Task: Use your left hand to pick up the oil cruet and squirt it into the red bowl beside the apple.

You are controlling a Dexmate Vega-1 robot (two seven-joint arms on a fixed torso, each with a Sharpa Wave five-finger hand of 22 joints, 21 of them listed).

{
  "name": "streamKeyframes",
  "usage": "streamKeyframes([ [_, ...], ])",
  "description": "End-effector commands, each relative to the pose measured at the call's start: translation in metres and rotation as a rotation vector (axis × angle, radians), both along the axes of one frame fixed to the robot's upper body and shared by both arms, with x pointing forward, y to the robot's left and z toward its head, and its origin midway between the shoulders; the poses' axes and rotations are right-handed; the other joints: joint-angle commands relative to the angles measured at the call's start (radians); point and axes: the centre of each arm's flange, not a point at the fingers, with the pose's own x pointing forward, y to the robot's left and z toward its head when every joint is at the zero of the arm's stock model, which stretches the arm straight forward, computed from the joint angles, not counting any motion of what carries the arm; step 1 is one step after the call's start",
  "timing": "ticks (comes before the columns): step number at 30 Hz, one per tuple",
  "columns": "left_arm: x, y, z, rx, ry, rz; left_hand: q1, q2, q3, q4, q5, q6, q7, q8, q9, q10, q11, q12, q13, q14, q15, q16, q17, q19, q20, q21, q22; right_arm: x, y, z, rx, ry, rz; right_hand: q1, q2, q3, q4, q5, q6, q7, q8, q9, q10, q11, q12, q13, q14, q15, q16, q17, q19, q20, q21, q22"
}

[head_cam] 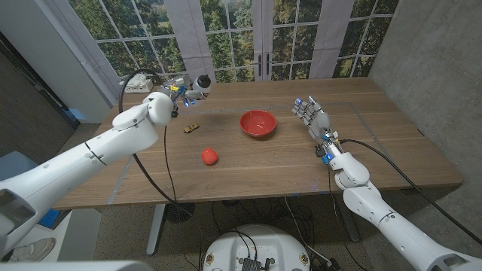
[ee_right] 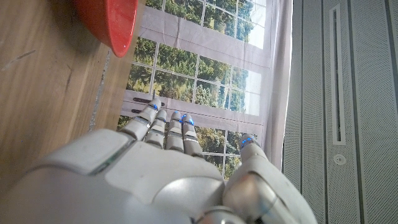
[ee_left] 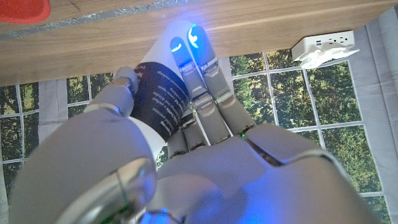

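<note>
Closest to us, the left hand (ee_left: 205,149) wraps a white bottle with a dark label, the oil cruet (ee_left: 163,93), fingers (ee_left: 200,65) up one side and thumb on the other, so we call that a firm hold. From the head view, the left hand (head_cam: 172,96) holds the cruet (head_cam: 200,83) at the table's far edge, near the windows. The red bowl (head_cam: 257,123) sits well off to the hand's right and a little nearer the robot, with the apple (head_cam: 209,156) nearer still, between hand and bowl but off the direct line. A small yellow and black object (head_cam: 191,129) lies just below the hand on the wooden table (head_cam: 376,143). We judge the carry is the step in hand: bring the cruet across toward the bowl, keep it upright until its spout is over the rim, then tip and squeeze. Tilt early and oil lands on wood. Whether the cruet is lifted or touching the tabletop, we cannot tell. The right hand (head_cam: 312,114) waits on the bowl's far side, apart from it, fingers spread and holding nothing; the right wrist view shows those fingers (ee_right: 168,127) near the bowl (ee_right: 112,25).
</note>
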Motion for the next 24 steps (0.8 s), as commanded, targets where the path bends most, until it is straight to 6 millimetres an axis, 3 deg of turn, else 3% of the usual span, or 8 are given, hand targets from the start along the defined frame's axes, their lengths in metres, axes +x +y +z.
streamKeyframes([
  [1,0.015,-0.025,0.024,0.137,-0.017,0.076,0.009,0.008,0.008,0.003,0.002,0.099,0.086,0.004,0.004,0.185,-0.062,0.0,0.002,-0.068,-0.104,-0.005,0.001,-0.003,-0.074,0.007,0.002,-0.001,0.003,0.001,0.0,-0.017,0.028,-0.004,-0.002,0.0,-0.005,0.002,0.008,-0.001,0.004,0.001,0.011,-0.001,0.004,0.002,0.008,0.003,0.004,0.001,0.007,-0.001,0.0,0.003],
  [24,0.027,-0.071,0.047,0.414,-0.102,0.205,0.009,0.0,0.011,0.001,0.0,0.109,0.075,0.005,0.005,0.191,-0.074,-0.007,0.003,-0.057,-0.105,-0.015,0.004,-0.005,-0.074,0.013,0.002,-0.001,0.003,-0.001,0.029,-0.052,0.05,-0.004,-0.003,0.0,-0.009,0.001,0.01,0.001,0.004,0.001,0.013,0.0,0.004,0.002,0.009,0.003,0.005,-0.001,0.011,0.0,-0.003,0.003],
])
